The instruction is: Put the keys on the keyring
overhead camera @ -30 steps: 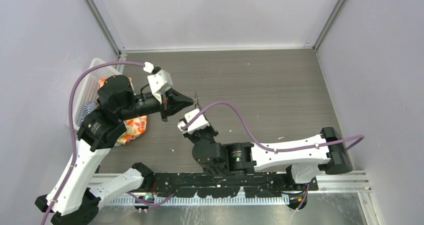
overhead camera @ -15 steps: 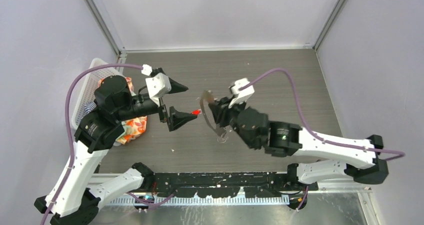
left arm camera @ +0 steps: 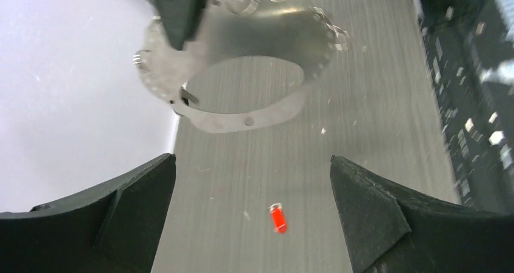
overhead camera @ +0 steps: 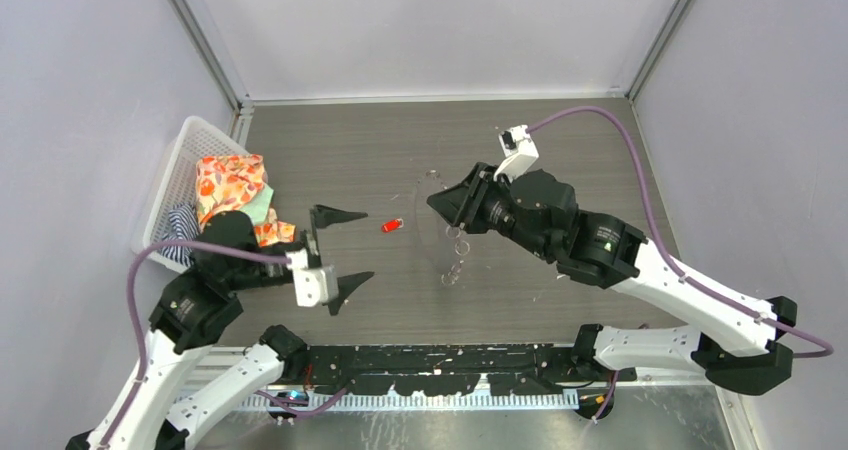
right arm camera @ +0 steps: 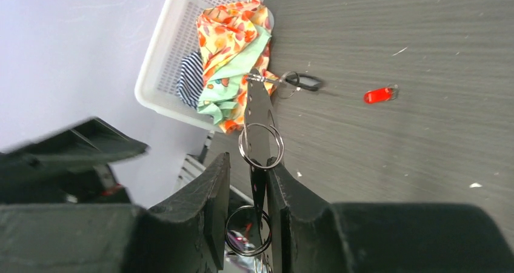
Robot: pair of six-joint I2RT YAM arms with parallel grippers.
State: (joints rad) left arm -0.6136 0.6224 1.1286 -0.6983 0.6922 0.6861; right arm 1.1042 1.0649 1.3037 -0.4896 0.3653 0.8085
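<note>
Red-headed key lies flat, loose, apart from thin silver keyring, held upright off surface.

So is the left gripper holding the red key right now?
No, the red key lies loose on the table, just ahead of the open left gripper.

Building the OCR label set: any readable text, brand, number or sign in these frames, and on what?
No readable text in any view.
red key: plain red head, no lettering visible.
keyring in the right gripper: bare metal, blurred in the left wrist view.
cloth in the basket: floral print, no words.
</note>
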